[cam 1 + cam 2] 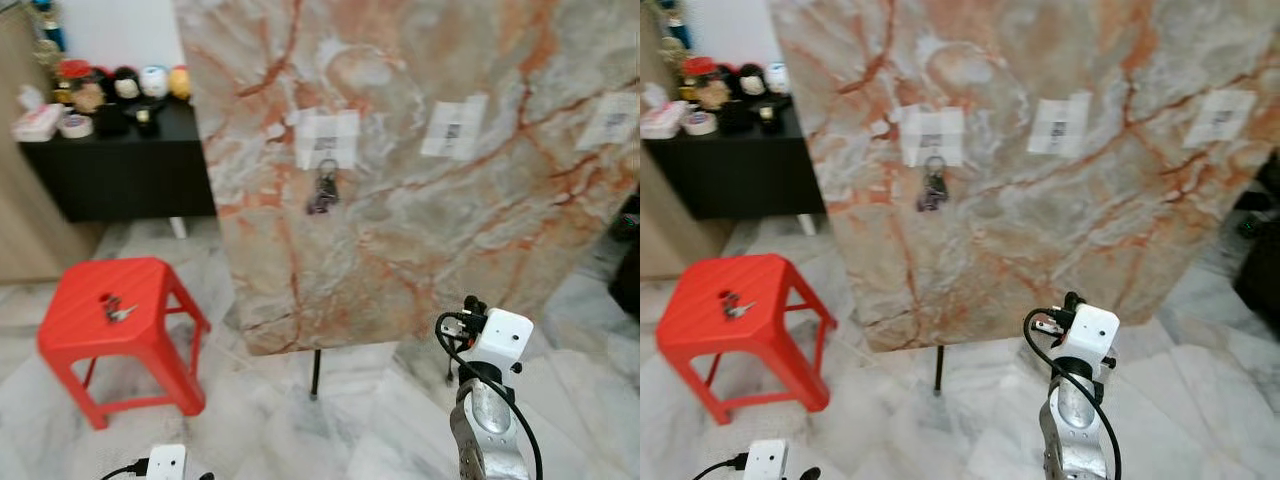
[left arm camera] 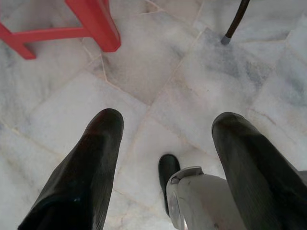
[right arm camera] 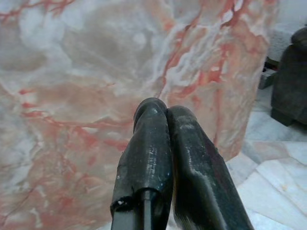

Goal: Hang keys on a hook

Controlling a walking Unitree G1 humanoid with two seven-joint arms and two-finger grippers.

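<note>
grippers nearest the camera, both low in the head views. left gripper point(image 2: 165, 120) at seven o'clock, pointing down at the pale marble floor point(image 2: 158, 72), fingers point(image 2: 96, 158) spread wide, empty; red leg of the stool and the foot of a thin black stand leg point(image 2: 235, 21) beyond the tips in the left wrist view. right arm point(image 1: 487, 420) at five o'clock, silver, topped by a white camera block with a looping black cable. right gripper point(image 3: 165, 110) raised toward the slab, fingers point(image 3: 148, 153) pressed together, nothing between them.

red plastic stool point(image 1: 75, 340) at nine o'clock, on the floor, well apart from both grippers; second set of keys point(image 1: 117, 310) flat on its seat, near the seat's centre.

marble-patterned slab point(image 1: 420, 250), orange-veined, upright on the stand leg, from centre out to three o'clock. three white tags across its upper part: left tag point(image 1: 327, 137), middle tag point(image 1: 453, 127), right tag point(image 1: 610, 120) at two o'clock. bunch of keys point(image 1: 323, 190) hanging just below the left tag, against the slab face, near twelve o'clock; hook itself too small to make out.

black cabinet point(image 1: 120, 170) farthest back, at eleven o'clock, against a white wall, crowded on top with small figurines and a roll of tape point(image 1: 75, 125).
</note>
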